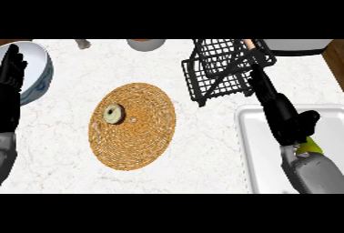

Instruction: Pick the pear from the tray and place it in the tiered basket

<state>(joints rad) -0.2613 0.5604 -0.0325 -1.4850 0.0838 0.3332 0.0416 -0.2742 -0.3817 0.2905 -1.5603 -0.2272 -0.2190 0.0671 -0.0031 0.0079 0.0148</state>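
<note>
Lying in white tray (249,150) at bench (201,150) right edge: pear (311,145), mostly hidden beneath right robot hand (279,109), fingers straight, reaching toward black tiered basket (215,73). Left robot hand (10,86) spread, resting at left edge beside bowl (37,68). Woven mat (132,126) centre, bare marble around.

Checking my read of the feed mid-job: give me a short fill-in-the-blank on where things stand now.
1. The right hand is over the white ____, beside the yellow-green pear.
2. The black tiered basket stands toward the ____ of the tray.
3. The woven mat lies to the ____ of the tray.
4. The left hand rests, fingers up, at the view's ____ edge.

Missing: tray; back; left; left
</note>
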